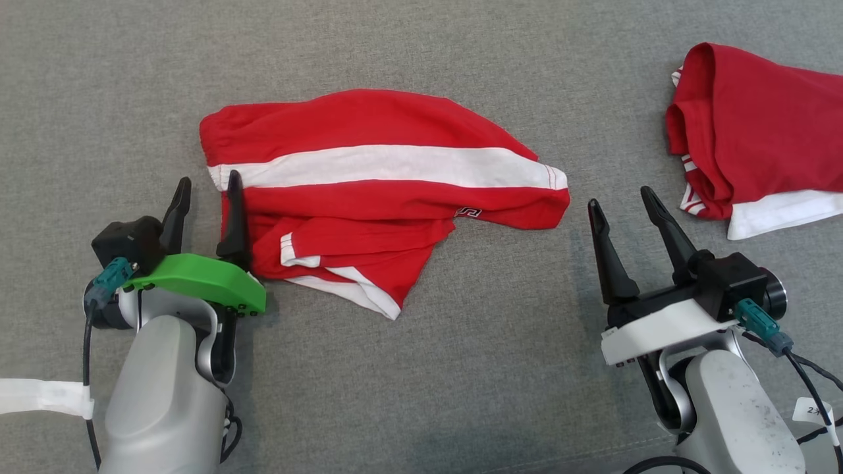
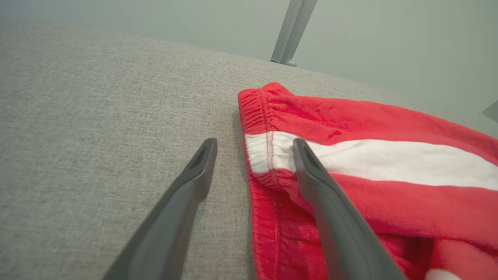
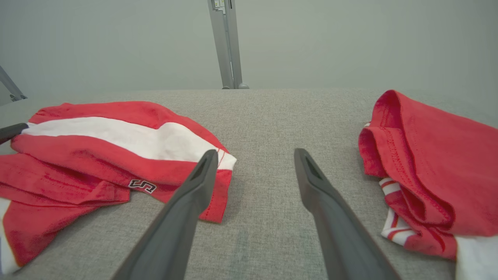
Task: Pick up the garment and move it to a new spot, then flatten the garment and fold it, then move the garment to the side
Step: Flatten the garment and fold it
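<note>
Red shorts with a white side stripe (image 1: 382, 191) lie loosely folded in the middle of the grey surface. Their elastic waistband (image 2: 258, 128) is at the left end. My left gripper (image 1: 206, 182) stands open at that waistband edge: one finger rests over the cloth, the other over bare surface, nothing clamped. The right gripper (image 1: 619, 201) is open too, just right of the shorts' leg hem (image 3: 220, 182) and apart from it. The same shorts (image 3: 109, 151) lie left of the right fingers in the right wrist view.
A second red garment with white trim (image 1: 757, 131) is bunched at the right edge, also at the right of the right wrist view (image 3: 432, 163). The grey fabric surface (image 1: 461, 368) stretches all around. A metal post (image 3: 227, 42) stands beyond the far edge.
</note>
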Robot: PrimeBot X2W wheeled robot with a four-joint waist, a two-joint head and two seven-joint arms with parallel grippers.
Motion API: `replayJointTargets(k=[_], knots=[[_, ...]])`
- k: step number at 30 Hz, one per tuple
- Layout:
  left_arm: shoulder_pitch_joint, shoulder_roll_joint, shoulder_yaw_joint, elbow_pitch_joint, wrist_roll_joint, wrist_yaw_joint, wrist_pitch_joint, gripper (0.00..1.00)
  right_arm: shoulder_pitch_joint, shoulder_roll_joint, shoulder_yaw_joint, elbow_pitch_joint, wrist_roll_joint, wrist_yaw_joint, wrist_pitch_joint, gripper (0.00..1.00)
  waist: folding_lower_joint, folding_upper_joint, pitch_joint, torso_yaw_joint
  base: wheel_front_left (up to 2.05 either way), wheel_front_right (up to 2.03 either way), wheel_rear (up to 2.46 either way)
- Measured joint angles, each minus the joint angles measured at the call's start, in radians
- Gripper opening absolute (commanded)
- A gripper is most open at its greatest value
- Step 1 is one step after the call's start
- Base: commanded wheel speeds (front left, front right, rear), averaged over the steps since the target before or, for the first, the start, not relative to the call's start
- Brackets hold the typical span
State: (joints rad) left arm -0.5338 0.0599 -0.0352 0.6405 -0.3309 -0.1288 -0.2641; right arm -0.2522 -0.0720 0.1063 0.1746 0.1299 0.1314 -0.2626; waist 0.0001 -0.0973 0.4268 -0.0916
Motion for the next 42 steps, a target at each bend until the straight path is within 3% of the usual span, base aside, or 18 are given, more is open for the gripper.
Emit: replayJointTargets(k=[15, 16, 18, 19, 22, 23, 28, 42], knots=[[-0.037, 0.036, -0.042, 0.064, -0.043, 0.0, 0.0, 1.0, -0.015, 0.003, 0.005, 0.003, 0.0, 0.0, 0.0, 1.0, 0.0, 0.0, 0.026, -0.033, 0.0, 0.0, 0.0], [-0.038, 0.037, -0.046, 0.065, -0.043, 0.0, 0.0, 0.91, -0.016, 0.003, 0.006, 0.003, 0.0, 0.0, 0.0, 1.0, 0.0, 0.0, 0.027, -0.034, 0.0, 0.0, 0.0], [-0.041, 0.039, -0.052, 0.065, -0.044, 0.0, 0.0, 0.5, -0.017, 0.004, 0.007, 0.005, 0.001, 0.0, 0.0, 1.0, 0.0, 0.0, 0.029, -0.037, 0.0, 0.0, 0.0], [-0.042, 0.04, -0.054, 0.064, -0.044, 0.0, 0.0, 0.42, -0.017, 0.004, 0.007, 0.006, 0.001, 0.0, 0.0, 1.0, 0.0, 0.0, 0.029, -0.038, 0.0, 0.0, 0.0], [-0.043, 0.04, -0.059, 0.055, -0.047, 0.0, 0.0, 0.04, -0.017, 0.004, 0.006, 0.007, 0.001, 0.0, 0.0, 1.0, 0.0, -0.0002, 0.028, -0.039, 0.0, 0.0, 0.0], [-0.043, 0.04, -0.06, 0.052, -0.047, 0.0, 0.0, 0.0, -0.017, 0.005, 0.005, 0.008, 0.001, 0.0, 0.0, 1.0, 0.0, -0.0002, 0.028, -0.038, 0.0, 0.0, 0.0], [-0.035, 0.041, -0.059, -0.015, -0.029, -0.001, 0.0, 0.0, -0.017, 0.009, 0.002, 0.03, 0.05, 0.0, 0.0, 1.0, 0.0, -0.0002, 0.024, -0.024, 0.0, 0.0, 0.0], [-0.01, 0.023, -0.088, -0.059, -0.001, -0.002, 0.0, 0.0, -0.135, 0.014, 0.114, 0.168, 0.345, 0.0, 0.0, 1.0, 0.0, -0.0001, 0.041, 0.025, 0.0, 0.0, 0.0]])
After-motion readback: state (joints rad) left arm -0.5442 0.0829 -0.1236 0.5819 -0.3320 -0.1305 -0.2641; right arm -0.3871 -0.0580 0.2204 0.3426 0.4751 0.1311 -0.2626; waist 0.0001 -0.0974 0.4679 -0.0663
